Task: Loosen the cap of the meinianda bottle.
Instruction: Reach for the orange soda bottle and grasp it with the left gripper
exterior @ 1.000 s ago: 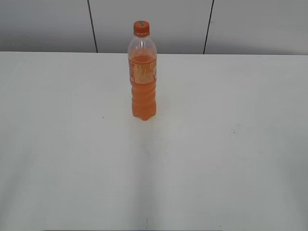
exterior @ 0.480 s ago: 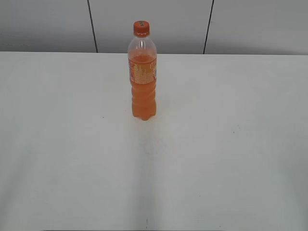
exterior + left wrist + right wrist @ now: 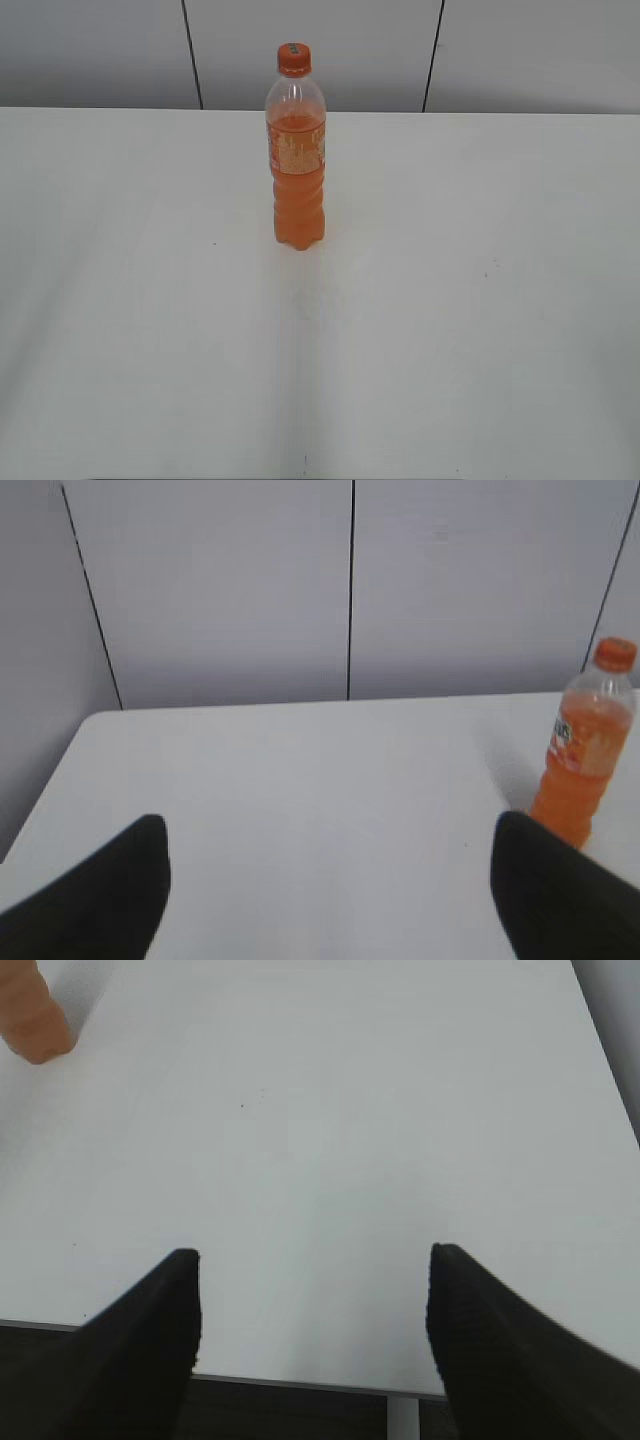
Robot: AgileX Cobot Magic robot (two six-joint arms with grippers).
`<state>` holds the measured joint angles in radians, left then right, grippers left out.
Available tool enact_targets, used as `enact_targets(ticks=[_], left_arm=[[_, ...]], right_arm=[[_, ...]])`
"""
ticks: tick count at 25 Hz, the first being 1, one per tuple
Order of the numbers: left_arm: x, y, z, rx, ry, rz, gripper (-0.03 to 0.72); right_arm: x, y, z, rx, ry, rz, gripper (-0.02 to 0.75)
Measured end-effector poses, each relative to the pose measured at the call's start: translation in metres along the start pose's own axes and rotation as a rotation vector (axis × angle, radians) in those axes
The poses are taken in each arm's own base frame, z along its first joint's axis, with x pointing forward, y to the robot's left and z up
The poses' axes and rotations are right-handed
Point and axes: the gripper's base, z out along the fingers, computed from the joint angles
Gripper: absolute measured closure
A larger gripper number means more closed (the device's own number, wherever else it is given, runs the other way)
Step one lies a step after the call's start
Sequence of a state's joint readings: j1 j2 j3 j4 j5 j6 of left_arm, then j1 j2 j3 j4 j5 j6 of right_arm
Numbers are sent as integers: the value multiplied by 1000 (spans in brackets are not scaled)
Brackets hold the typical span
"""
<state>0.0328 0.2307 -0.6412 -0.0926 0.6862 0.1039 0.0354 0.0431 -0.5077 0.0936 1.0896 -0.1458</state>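
Bottle upright on table, cap on top, nothing beside it. Left gripper and right gripper wide open, empty, well apart from bottle. Best: clamp body low, pinch cap squarely, twist gently. Only the left gripper moved from earlier frames.

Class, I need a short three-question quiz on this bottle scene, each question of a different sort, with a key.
1. True or false: the cap is on the bottle.
2. The bottle is: A lying down, B upright on the table, C held in the air.
3. Fill in: neither the left gripper nor the right gripper holds anything; both are ____.

Key: 1 true; 2 B; 3 open.
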Motion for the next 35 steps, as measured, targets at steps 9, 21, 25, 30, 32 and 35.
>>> enact_targets(ticks=[9, 21, 25, 30, 32, 35], left_arm=[[-26, 10, 104, -36, -42, 8, 97], [17, 16, 244, -31, -39, 94, 97], [42, 6, 280, 96, -90, 81, 97], [85, -5, 316, 229, -162, 36, 97], [106, -8, 326, 260, -155, 16, 97], [136, -14, 336, 330, -142, 2, 97]], right_arm=[[0, 0, 0, 0, 0, 0, 206], [0, 0, 0, 0, 0, 0, 206], [0, 0, 0, 0, 0, 0, 206], [0, 0, 0, 0, 0, 0, 206], [0, 0, 0, 0, 0, 0, 206], [0, 0, 0, 0, 0, 0, 206]])
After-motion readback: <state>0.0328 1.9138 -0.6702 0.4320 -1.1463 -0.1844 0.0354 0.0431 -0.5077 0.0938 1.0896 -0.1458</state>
